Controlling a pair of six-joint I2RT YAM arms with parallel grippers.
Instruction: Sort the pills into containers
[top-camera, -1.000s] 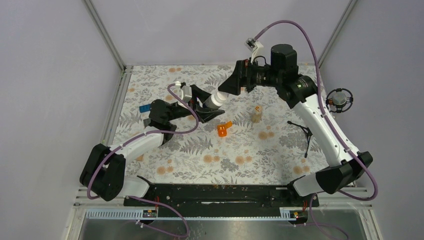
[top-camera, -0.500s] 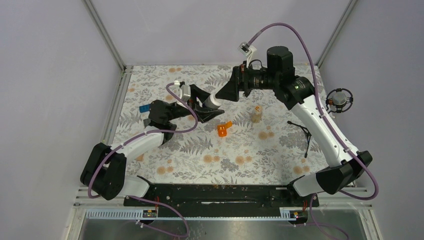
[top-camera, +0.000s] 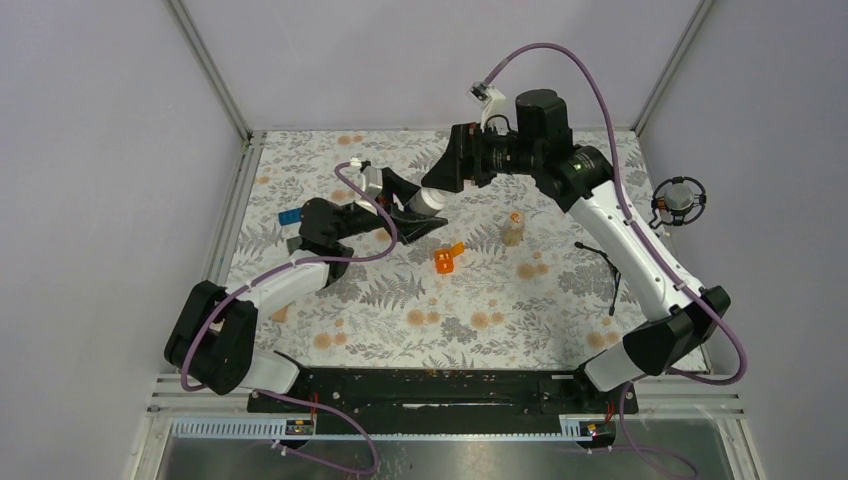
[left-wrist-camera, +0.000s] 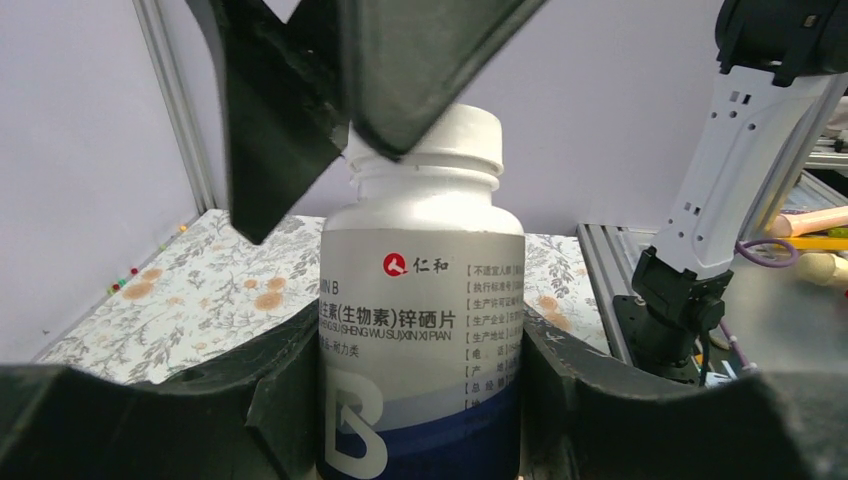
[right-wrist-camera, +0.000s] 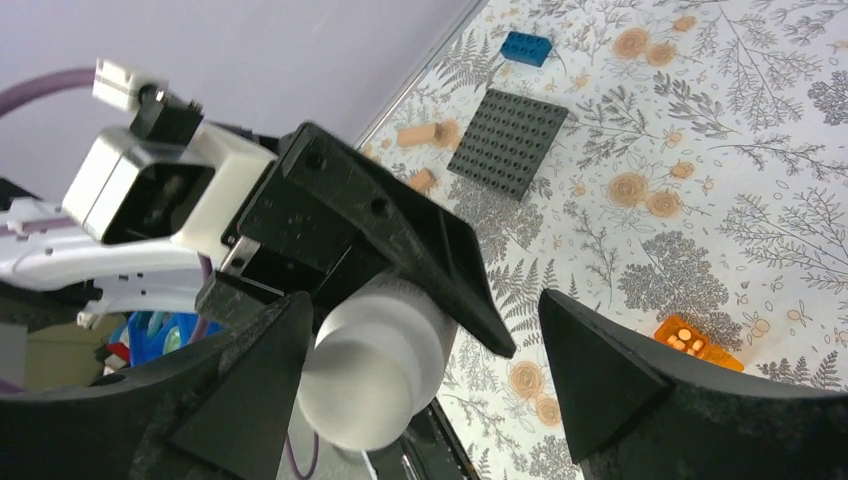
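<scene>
**A:** What are the 2 arms doing?

**B:** The left gripper is clamped around the body of a white bottle with a dark blue band. It holds the bottle off the table, in the far middle of the workspace. The bottle is tipped so that its white cap points toward the other arm. The right gripper has its jaws spread wide, 1 finger on each side of that cap. I cannot tell whether either finger touches it.

**A:** Why hold it like that?

**B:** Probably so 1 arm steadies the bottle while the other grips and twists off the cap. The bottle is still capped, so no pills can go in yet.

**A:** Where are the other containers?

**B:** An orange box lies open on the table just in front of the raised bottle, with a few pills inside. A tan bottle stands to its right, apart from it.

**A:** Is anything in the way?

**B:** A dark grey studded plate and a blue brick lie flat toward the table's left side, clear of both grippers. The tightest spot is the left gripper's upper finger, which sits close beside the cap.
</scene>
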